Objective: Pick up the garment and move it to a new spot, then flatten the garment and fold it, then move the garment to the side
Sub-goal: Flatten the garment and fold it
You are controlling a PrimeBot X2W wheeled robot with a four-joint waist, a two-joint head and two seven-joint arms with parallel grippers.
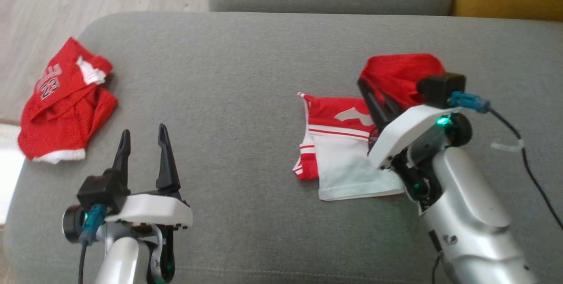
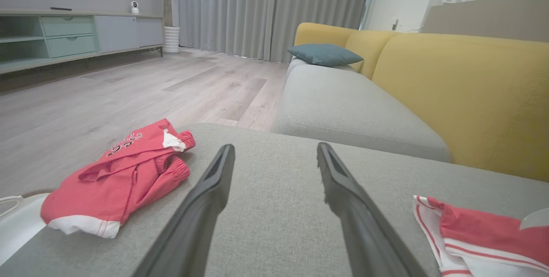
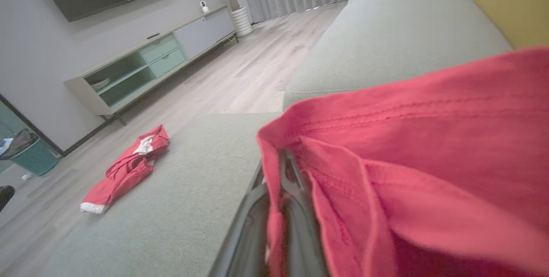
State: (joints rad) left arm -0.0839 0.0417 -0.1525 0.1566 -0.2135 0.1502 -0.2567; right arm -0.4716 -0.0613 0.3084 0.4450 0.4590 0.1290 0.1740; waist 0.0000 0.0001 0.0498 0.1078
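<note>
- Right side of the grey seat cushion [image 1: 246, 77]: garment [image 1: 347, 152], red with white panels and red stripes, partly flat, partly raised
- Right gripper [image 1: 367, 88] pinched shut on a red fold of the garment; dark fingers slanting up and to the left in the head view, cloth draped over and behind them
- Right wrist view: gripper [image 3: 281, 170] with both fingers pressed together, red fabric [image 3: 407, 148] bunched over their right side and hiding most of the tips
- Lifted red part above and right of the fingertips; white lower panel lying on the cushion below and left of the wrist
- Left gripper [image 1: 144, 130] spread wide, holding nothing, fingers pointing up the head view, high over the cushion
- Left wrist view: gripper [image 2: 275, 148] open over bare grey fabric, striped edge of the garment [image 2: 480, 234] at lower right, well apart from the fingers
- Second red garment [image 1: 61, 108] crumpled at the cushion's far left edge, beside the wooden floor [image 1: 35, 11], near the left gripper but not touching
- Yellow backrest [image 2: 463, 92] behind the far seat
</note>
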